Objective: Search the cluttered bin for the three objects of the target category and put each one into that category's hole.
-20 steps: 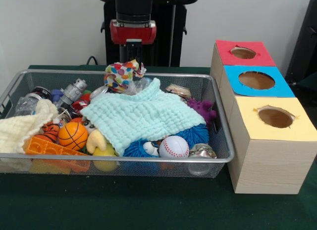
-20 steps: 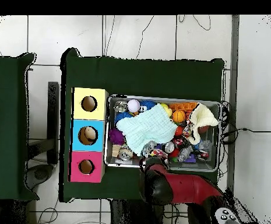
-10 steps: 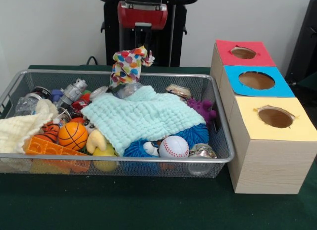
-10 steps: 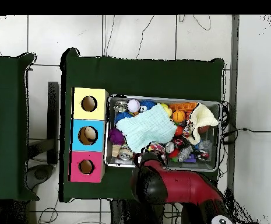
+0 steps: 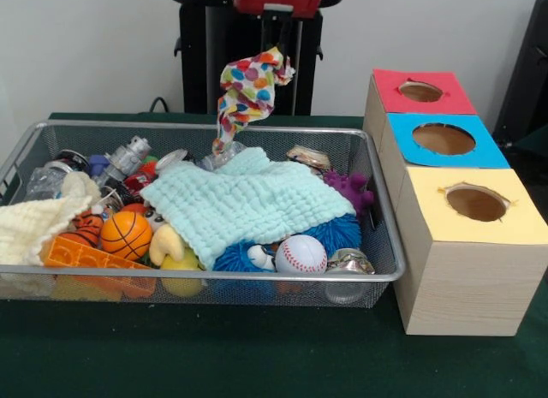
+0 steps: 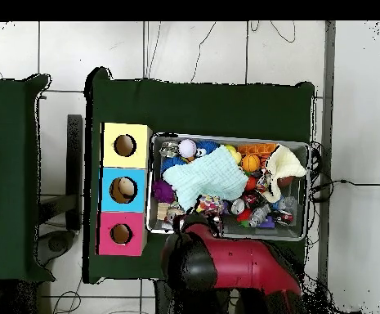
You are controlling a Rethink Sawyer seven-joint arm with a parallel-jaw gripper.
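My claw is clamped on the spotted cloth, which hangs straight below me, long axis vertical, tail just above the bin. The hole boxes lie off to picture-right; I'd guess a sideways carry next.

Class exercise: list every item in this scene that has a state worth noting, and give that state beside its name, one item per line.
gripper: shut on polka-dot cloth, raised above the bin.
polka-dot cloth: hanging, lower end near the clutter.
mint cloth: spread over the toys.
cream cloth: draped over the toys.
wire bin: full.
red box, blue box, yellow box: holes uncovered.
baseball: resting against the bin wall.
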